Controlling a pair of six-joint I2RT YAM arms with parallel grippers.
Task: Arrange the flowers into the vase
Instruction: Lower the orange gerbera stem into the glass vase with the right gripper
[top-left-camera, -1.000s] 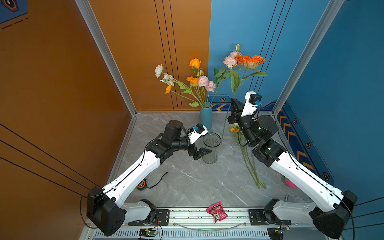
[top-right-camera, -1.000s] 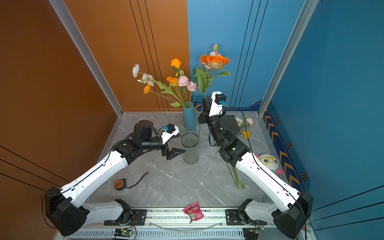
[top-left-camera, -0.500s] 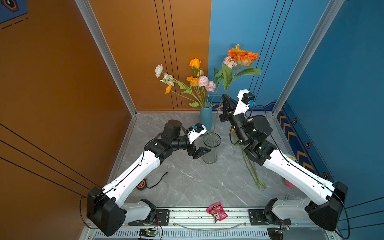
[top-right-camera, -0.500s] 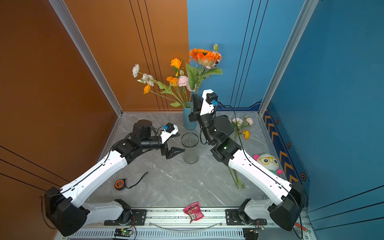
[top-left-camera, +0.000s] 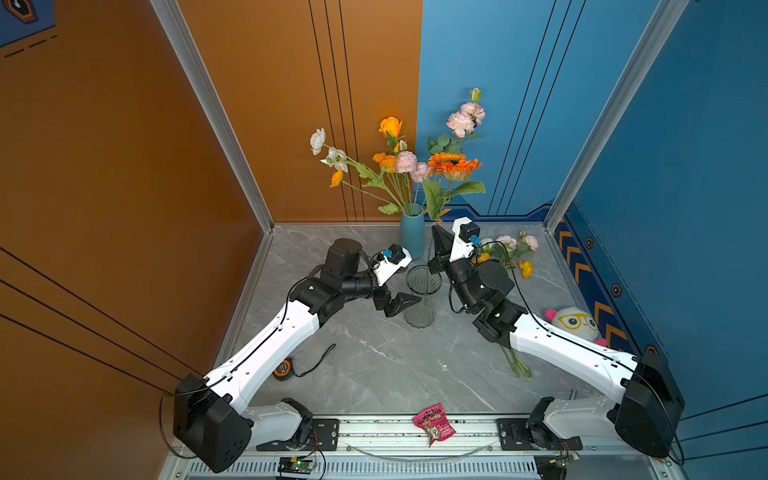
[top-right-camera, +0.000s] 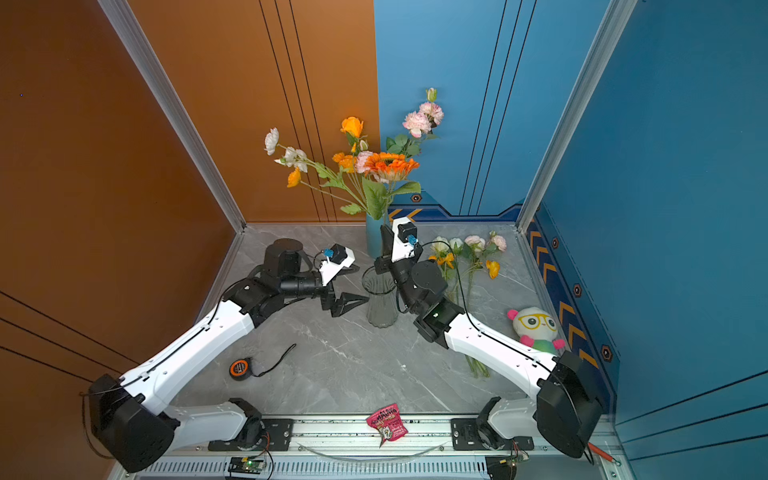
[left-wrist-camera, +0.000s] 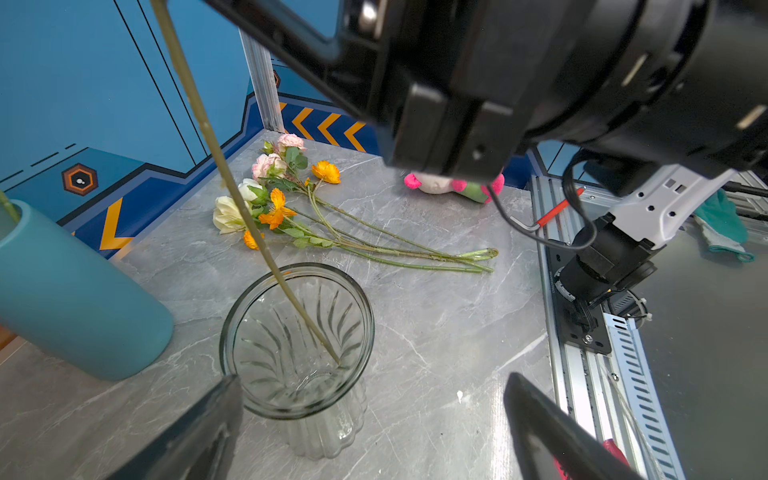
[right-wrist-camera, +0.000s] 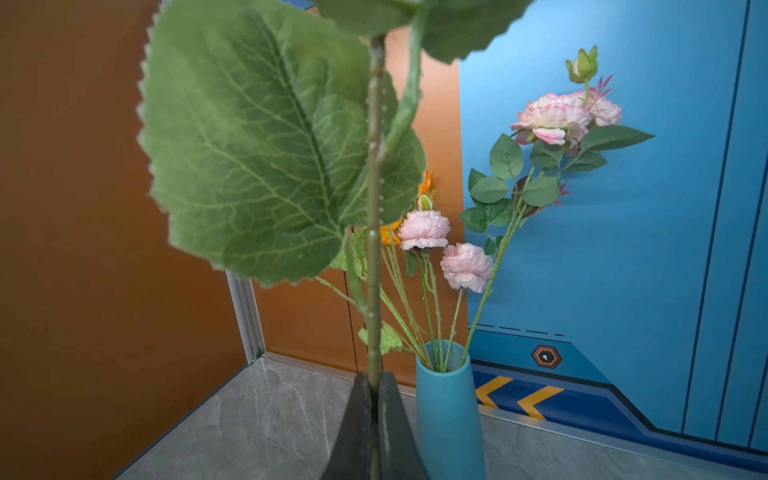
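Orange flower (top-left-camera: 454, 167) with broad green leaves, nearly upright, stem tip down inside the ribbed clear glass vase (top-left-camera: 424, 313), teal vase (top-left-camera: 412, 232) just behind, holding a pink, white and orange bouquet (top-left-camera: 388, 166), loose flowers (left-wrist-camera: 286, 203) lying flat nearby

A robotics lab test cell rather than a lived-in room. A white-and-black left robot arm (top-left-camera: 270, 345) and a matching right robot arm (top-left-camera: 569, 353) are bolted to a slotted aluminium rail (top-left-camera: 374, 432) along the front of a grey marble-patterned table (top-left-camera: 395, 365). Flat orange wall panels (top-left-camera: 104, 166) and blue wall panels (top-left-camera: 685, 166) box it in, joined by a bare aluminium corner post (top-left-camera: 214, 112). A small green circuit board (top-left-camera: 297, 465) sits exposed below the rail. Props lie about: artificial long-stemmed flowers (top-left-camera: 507, 243), a white plush toy with yellow glasses (top-left-camera: 575, 322), a pink snack packet (top-left-camera: 432, 424).
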